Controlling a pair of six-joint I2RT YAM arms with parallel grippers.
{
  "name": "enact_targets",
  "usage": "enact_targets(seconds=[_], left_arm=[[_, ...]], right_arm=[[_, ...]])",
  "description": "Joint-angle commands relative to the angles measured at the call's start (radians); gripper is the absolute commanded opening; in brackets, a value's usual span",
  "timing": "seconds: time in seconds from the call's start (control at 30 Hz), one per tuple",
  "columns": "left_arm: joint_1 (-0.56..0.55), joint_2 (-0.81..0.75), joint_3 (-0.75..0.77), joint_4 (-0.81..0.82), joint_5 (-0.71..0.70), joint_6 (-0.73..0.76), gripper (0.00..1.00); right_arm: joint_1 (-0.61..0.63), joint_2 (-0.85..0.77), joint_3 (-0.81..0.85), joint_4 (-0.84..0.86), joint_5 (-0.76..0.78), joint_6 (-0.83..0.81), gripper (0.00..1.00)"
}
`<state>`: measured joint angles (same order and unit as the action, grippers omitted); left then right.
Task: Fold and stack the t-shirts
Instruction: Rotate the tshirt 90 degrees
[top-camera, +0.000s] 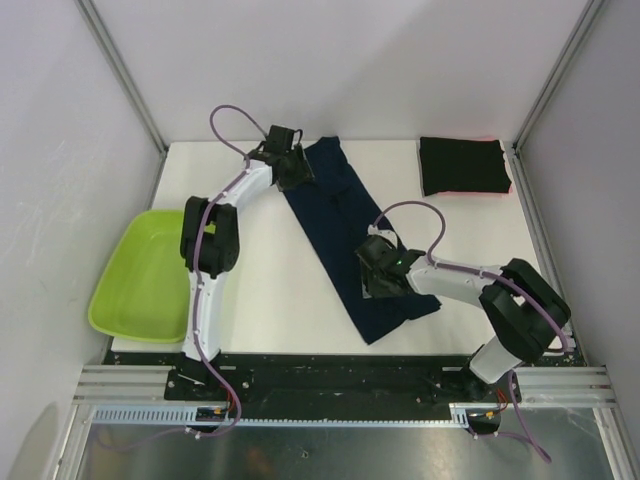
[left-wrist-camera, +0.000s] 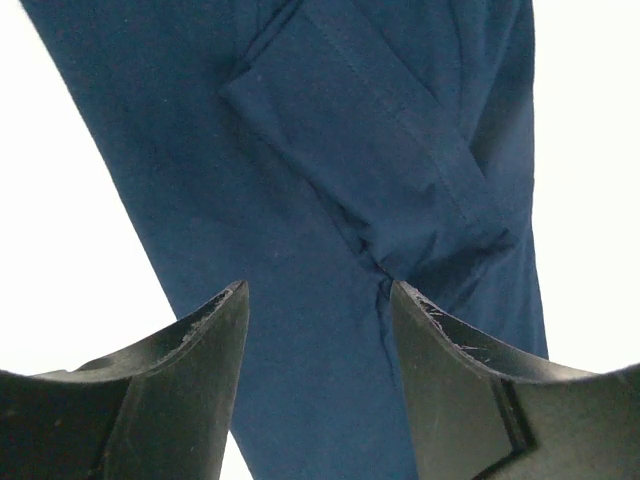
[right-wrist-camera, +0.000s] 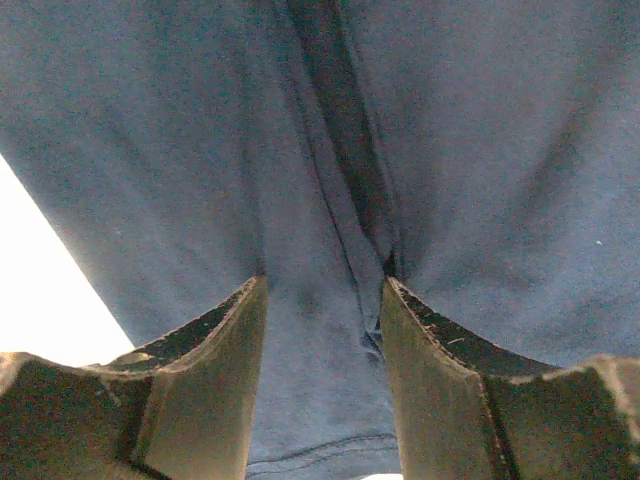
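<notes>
Nearest you in the top view, the right gripper (top-camera: 382, 278) sits on the near end of the navy shirt (top-camera: 335, 215), which lies as a long folded strip running diagonally across the table (top-camera: 250, 290) from near right to far centre. Your right wrist view adds what the top view hides: the two fingers (right-wrist-camera: 200, 350) stand apart with their tips down on the cloth, and a soft crease (right-wrist-camera: 350, 200) runs away from the gap, gathering against the right-hand tip. Whether any cloth is caught there cannot be told. A hem line shows at the bottom edge of that view, and a sliver of bare table appears at its left. To your left, the green tub (top-camera: 140, 280) sits at the table's near left edge, well apart from the shirt. It appears in the top view only. Farther out, the left gripper (top-camera: 292, 170) rests over the far end of the strip. Its wrist view shows the jaws spread, navy cloth filling the space between the fingertips, and a folded-in sleeve (left-wrist-camera: 380, 130) with a stitched hem lying on top of the body of the shirt. A pucker ends just at the right-hand tip. Farthest, in the far right corner, the black shirt (top-camera: 462, 165) lies folded into a square, with a red-pink edge (top-camera: 470, 193) showing beneath its near side. Neither wrist camera sees it.
</notes>
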<state>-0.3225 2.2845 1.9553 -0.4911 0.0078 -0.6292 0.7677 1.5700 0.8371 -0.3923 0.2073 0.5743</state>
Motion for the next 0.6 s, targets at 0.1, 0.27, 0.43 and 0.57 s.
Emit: enact_targets(seconds=[0.1, 0.27, 0.43, 0.57], left_arm=[[0.008, 0.085, 0.082, 0.008, -0.003, -0.004, 0.62], [0.008, 0.149, 0.146, -0.011, -0.04, 0.011, 0.61], [0.011, 0.217, 0.257, -0.051, -0.074, 0.037, 0.61], [0.015, 0.276, 0.359, -0.087, -0.086, 0.062, 0.6]], right_arm=[[0.156, 0.14, 0.043, 0.01, -0.119, 0.263, 0.52], [0.201, 0.154, 0.091, -0.001, -0.115, 0.295, 0.52], [0.232, 0.135, 0.14, -0.027, -0.097, 0.301, 0.53], [0.222, 0.076, 0.152, -0.055, -0.06, 0.292, 0.53]])
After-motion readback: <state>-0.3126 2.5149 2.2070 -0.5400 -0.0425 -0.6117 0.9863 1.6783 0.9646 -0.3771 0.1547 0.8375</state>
